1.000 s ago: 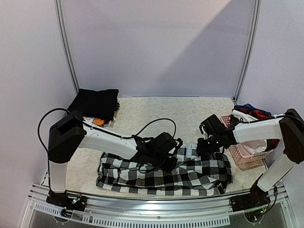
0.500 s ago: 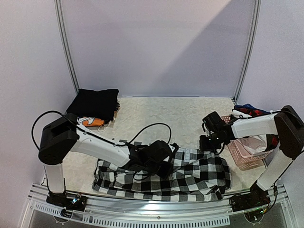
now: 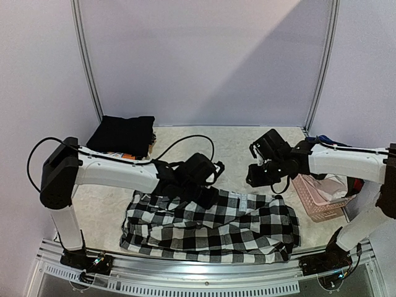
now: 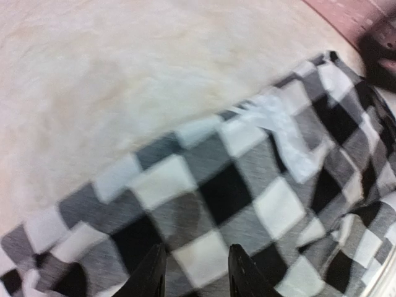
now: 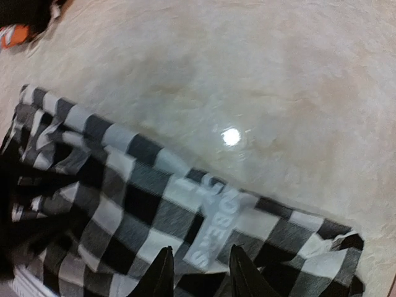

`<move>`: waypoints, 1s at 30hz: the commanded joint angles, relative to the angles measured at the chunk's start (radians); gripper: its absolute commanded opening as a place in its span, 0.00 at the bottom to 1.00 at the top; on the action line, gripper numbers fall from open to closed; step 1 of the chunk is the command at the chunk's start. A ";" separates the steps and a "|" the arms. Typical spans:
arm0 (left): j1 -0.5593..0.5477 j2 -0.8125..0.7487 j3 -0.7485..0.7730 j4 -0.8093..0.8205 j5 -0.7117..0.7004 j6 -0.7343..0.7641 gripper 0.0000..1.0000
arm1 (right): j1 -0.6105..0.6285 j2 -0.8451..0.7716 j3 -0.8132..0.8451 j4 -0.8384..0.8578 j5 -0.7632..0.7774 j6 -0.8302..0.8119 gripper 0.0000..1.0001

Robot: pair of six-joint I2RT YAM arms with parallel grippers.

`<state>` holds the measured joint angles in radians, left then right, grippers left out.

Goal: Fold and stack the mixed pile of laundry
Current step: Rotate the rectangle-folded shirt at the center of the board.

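The left gripper [image 4: 195,255] and right gripper [image 5: 199,255] hover spread and empty above the checked garment [image 3: 210,226]. A shallow pinch could catch only one layer; the fold would then bunch.

A black-and-white checked garment [image 5: 124,204] is seen spread across the pale, smooth table top [image 5: 278,74], with a white lettered label [image 5: 213,223] at its far edge. The right gripper [image 5: 198,272] is held above it, fingers parted and nothing between them. A black garment [image 5: 25,9] and an orange piece [image 5: 12,36] are glimpsed in the top-left corner.
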<state>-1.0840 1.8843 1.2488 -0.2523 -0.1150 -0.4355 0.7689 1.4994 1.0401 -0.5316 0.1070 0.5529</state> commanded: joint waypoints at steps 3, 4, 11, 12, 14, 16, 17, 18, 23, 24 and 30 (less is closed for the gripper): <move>0.110 0.052 0.036 -0.068 0.068 0.088 0.35 | 0.279 -0.068 -0.036 -0.082 0.058 0.152 0.34; 0.122 0.059 0.037 -0.067 0.077 0.098 0.34 | 0.318 -0.053 -0.039 -0.090 0.065 0.175 0.34; 0.152 0.082 0.024 -0.072 0.070 0.119 0.32 | 0.487 0.036 -0.096 -0.069 0.008 0.282 0.34; 0.159 0.089 0.022 -0.071 0.071 0.117 0.32 | 0.499 0.044 -0.106 -0.060 -0.006 0.292 0.34; 0.171 0.105 0.019 -0.069 0.072 0.112 0.31 | 0.518 0.065 -0.122 -0.049 -0.027 0.303 0.34; 0.183 0.118 0.014 -0.062 0.078 0.106 0.31 | 0.528 0.085 -0.140 -0.032 -0.043 0.315 0.34; 0.189 0.122 0.009 -0.057 0.079 0.105 0.31 | 0.529 0.094 -0.157 0.000 -0.060 0.317 0.34; 0.194 0.124 0.005 -0.054 0.081 0.107 0.31 | 0.530 0.100 -0.172 0.019 -0.065 0.316 0.34; 0.226 0.130 -0.016 -0.048 0.084 0.095 0.31 | 0.482 0.127 -0.210 0.060 -0.039 0.312 0.35; 0.232 0.134 -0.020 -0.048 0.083 0.093 0.31 | 0.468 0.130 -0.218 0.068 -0.042 0.306 0.35; 0.264 0.136 -0.067 -0.032 0.075 0.075 0.30 | 0.366 0.169 -0.249 0.108 -0.057 0.264 0.35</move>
<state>-0.8528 1.9980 1.2266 -0.2848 -0.0368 -0.3447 1.2060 1.6093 0.8379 -0.4614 0.0395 0.8478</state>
